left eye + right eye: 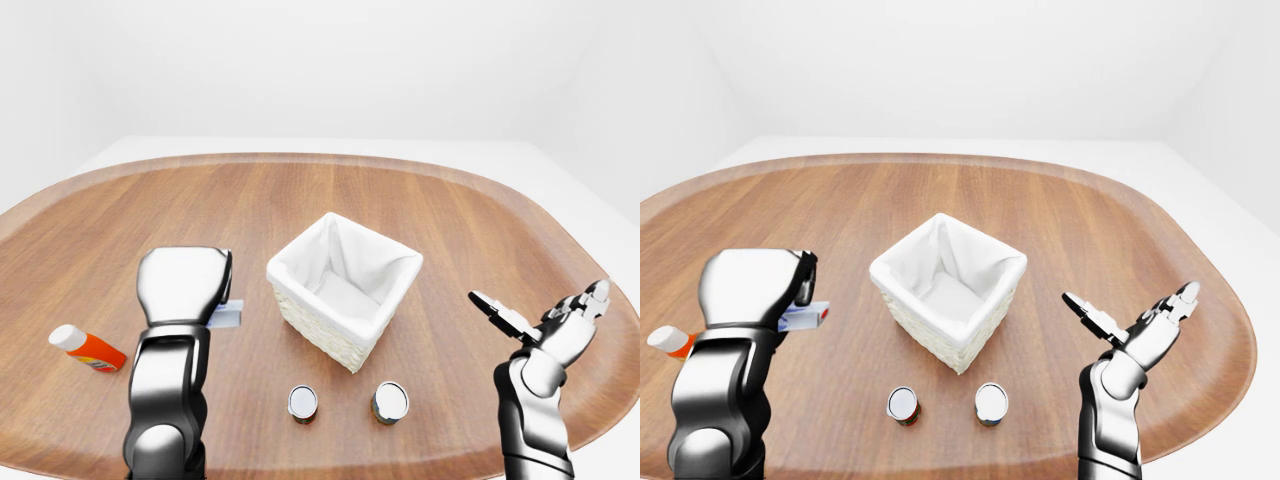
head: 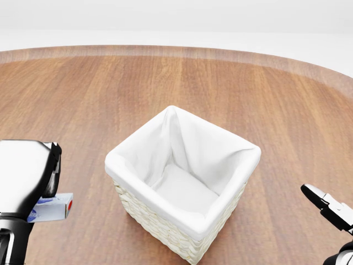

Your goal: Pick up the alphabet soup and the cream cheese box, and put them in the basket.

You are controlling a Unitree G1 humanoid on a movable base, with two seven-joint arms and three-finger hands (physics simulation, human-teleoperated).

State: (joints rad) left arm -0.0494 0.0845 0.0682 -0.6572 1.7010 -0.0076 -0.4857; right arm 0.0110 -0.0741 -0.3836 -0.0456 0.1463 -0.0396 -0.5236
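At the bottom of the left-eye view, two small round cans with pale lids stand on the oval wooden table [image 1: 470, 215]. The left can [image 1: 302, 402] and the right can [image 1: 390, 401] both lie between the two arms, nearer the bottom edge than either hand. Which of them is the alphabet soup cannot be read from the lids.

The left hand [image 1: 185, 285], a glossy white-and-black three-finger hand, is raised above the table with its back toward the cameras. Its fingers are wrapped round a small white-and-blue box with a red end, the cream cheese box [image 2: 52, 207], whose end sticks out to the hand's right. Well to the left of that hand, an orange bottle with a white cap [image 1: 88, 348] lies on its side on the table.

The right hand [image 1: 550, 322] is lifted off the table near the right edge, palm up, its fingers spread wide and holding nothing.

Just to the right of the left hand, and well to the left of the right hand, stands the square woven basket with a white cloth lining [image 1: 345, 285]. It is turned corner-on in the eye views.
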